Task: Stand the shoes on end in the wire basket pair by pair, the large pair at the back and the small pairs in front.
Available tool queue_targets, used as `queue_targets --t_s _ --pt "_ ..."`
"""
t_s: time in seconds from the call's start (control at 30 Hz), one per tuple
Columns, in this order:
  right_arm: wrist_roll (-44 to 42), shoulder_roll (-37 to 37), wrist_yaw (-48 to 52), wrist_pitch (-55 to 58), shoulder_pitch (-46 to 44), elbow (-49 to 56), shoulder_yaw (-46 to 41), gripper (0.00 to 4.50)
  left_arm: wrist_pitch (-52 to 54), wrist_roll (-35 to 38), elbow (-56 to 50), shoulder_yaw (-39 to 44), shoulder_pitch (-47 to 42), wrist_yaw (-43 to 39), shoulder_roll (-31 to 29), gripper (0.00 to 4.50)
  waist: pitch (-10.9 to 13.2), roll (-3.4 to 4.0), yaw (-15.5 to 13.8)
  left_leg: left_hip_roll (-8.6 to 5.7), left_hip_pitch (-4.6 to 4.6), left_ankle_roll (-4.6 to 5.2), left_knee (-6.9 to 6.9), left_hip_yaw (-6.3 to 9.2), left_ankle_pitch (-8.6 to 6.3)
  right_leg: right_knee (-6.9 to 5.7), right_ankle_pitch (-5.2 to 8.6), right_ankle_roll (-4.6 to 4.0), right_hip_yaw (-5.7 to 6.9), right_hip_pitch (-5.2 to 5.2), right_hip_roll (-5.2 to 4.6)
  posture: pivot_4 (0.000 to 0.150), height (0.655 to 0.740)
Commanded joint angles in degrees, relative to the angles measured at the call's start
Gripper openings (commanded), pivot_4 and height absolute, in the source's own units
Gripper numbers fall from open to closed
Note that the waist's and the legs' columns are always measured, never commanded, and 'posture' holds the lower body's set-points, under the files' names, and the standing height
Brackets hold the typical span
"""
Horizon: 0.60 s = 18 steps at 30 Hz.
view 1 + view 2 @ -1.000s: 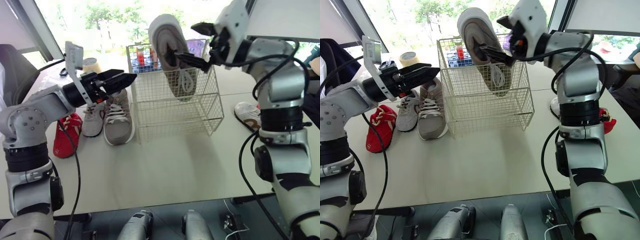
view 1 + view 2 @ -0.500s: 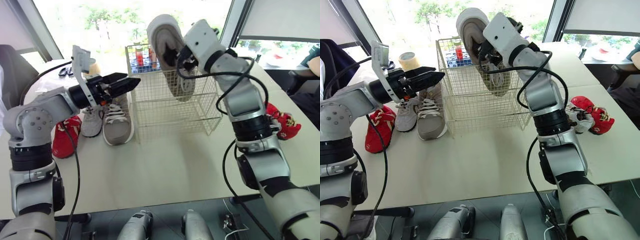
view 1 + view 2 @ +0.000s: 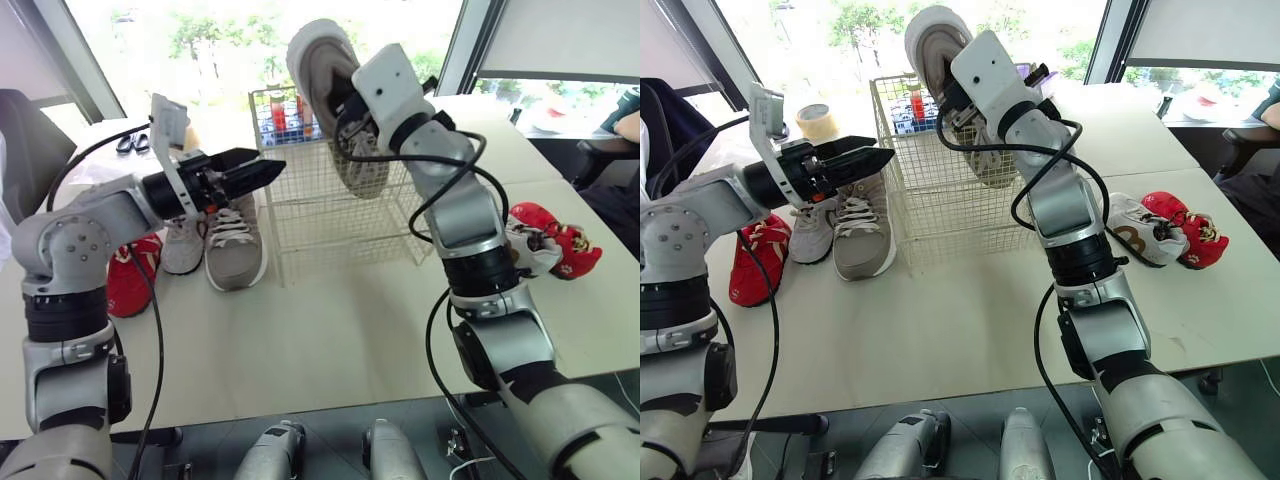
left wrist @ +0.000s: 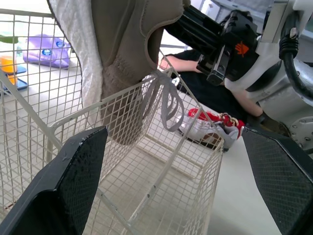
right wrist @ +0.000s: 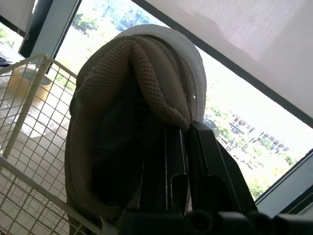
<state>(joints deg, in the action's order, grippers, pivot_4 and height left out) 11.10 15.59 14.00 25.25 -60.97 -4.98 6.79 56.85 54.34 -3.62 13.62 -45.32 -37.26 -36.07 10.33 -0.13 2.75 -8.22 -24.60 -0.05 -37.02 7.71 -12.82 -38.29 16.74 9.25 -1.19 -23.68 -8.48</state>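
Note:
A large beige shoe (image 3: 345, 110) stands toe down in the white wire basket (image 3: 400, 215), its heel above the rim. My right gripper (image 5: 182, 129) is shut on the shoe's heel collar (image 5: 146, 68), one finger inside the shoe. The matching beige shoe (image 3: 236, 240) lies on the table left of the basket, beside a small grey-white shoe (image 3: 185, 240) and a red shoe (image 3: 128, 275). My left gripper (image 3: 268, 163) hovers open at the basket's left side, above those shoes and holding nothing. Right of the basket lie a white shoe (image 3: 1140, 230) and a red shoe (image 3: 1190, 235).
A tape roll (image 3: 815, 120) and a blue crate with bottles (image 3: 910, 110) sit behind the basket. A person's arm (image 3: 625, 125) shows at the far right edge. Bare tabletop (image 3: 330, 330) stretches in front of the basket.
My right gripper has closed on the beige shoe's heel collar, and its arm has swung in over the basket from the right. The left gripper has edged slightly toward the basket, still open.

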Motion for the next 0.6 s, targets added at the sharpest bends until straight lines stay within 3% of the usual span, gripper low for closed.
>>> queue_targets --t_s 0.03,0.2,0.6 --pt "1.24 -0.74 -4.54 2.92 -0.82 9.31 -3.72 0.03 -1.55 -0.62 -1.53 0.30 -0.59 -0.83 -0.22 4.50 0.00 0.00 -0.13 0.00 0.00 0.00 0.00 0.00 0.00 0.00 0.00 0.00 0.00 0.00 0.00 0.150 0.7400" --pt "2.47 -0.60 -8.21 8.47 1.15 13.00 -6.05 0.03 -1.63 -1.42 -1.51 -0.04 -0.47 -1.61 0.15 4.50 0.00 0.00 -0.21 0.00 0.00 0.00 -0.01 0.01 0.00 0.00 0.00 0.00 0.00 0.01 0.00 0.150 0.7400" --pt "-0.03 0.79 -9.34 13.28 2.31 9.52 -9.46 0.03 -2.19 -2.63 -1.00 -0.90 -0.89 -2.85 0.64 4.50 0.00 0.00 -0.29 -0.02 0.00 0.01 -0.03 0.01 0.00 -0.01 0.00 0.00 0.00 0.06 -0.01 0.150 0.7400"
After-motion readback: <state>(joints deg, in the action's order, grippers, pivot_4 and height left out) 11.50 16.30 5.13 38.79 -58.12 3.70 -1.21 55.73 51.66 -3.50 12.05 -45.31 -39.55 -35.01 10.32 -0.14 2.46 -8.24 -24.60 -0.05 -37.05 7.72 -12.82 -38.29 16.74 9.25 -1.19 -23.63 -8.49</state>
